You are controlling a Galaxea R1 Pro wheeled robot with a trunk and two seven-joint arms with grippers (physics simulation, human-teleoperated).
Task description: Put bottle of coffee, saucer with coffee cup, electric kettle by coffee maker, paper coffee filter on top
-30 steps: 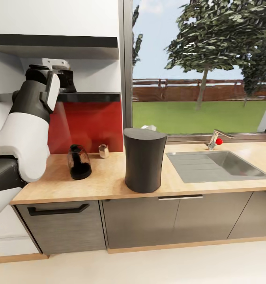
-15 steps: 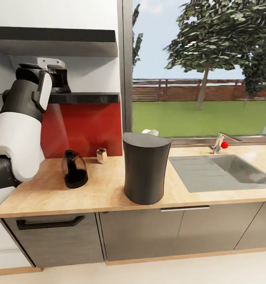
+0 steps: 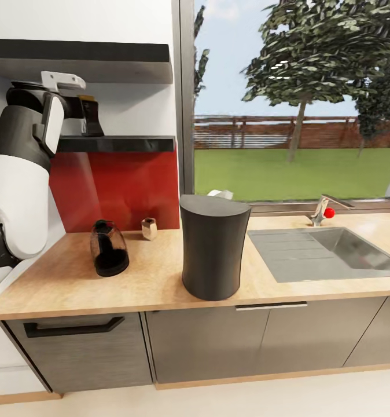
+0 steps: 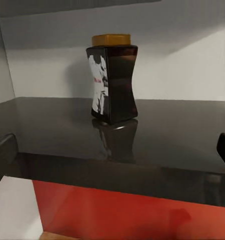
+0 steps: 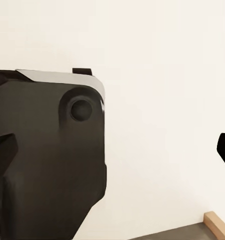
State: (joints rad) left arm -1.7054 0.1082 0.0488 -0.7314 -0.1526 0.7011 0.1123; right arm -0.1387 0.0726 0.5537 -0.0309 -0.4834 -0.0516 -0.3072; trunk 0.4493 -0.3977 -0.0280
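The coffee bottle [image 4: 112, 82], dark glass with a yellow lid and a picture label, stands upright on the glossy black shelf [image 4: 157, 145]. My left gripper [image 4: 112, 155] is open and level with the shelf, a short way in front of the bottle, and its fingers [image 4: 3, 152] touch nothing. In the head view the left gripper [image 3: 79, 107] is raised beside the bottle [image 3: 92, 120]. A tall black appliance [image 3: 212, 246], apparently the coffee maker, stands mid-counter with something white [image 3: 220, 194] behind it. A dark glass jug [image 3: 108, 249] and a small beige cup [image 3: 149, 227] sit further left. My right gripper [image 5: 112, 152] is open and empty.
A second shelf [image 3: 85, 61] hangs close above the bottle's shelf. A red backsplash [image 3: 125, 185] lies below it. The sink [image 3: 328, 249] and tap [image 3: 322, 208] are at the counter's right. A dark robot part [image 5: 47, 160] and a white wall face the right wrist camera.
The head camera shifted at first, moving the whole scene. Since half a second ago my left arm has risen and its gripper now sits at shelf height by the bottle.
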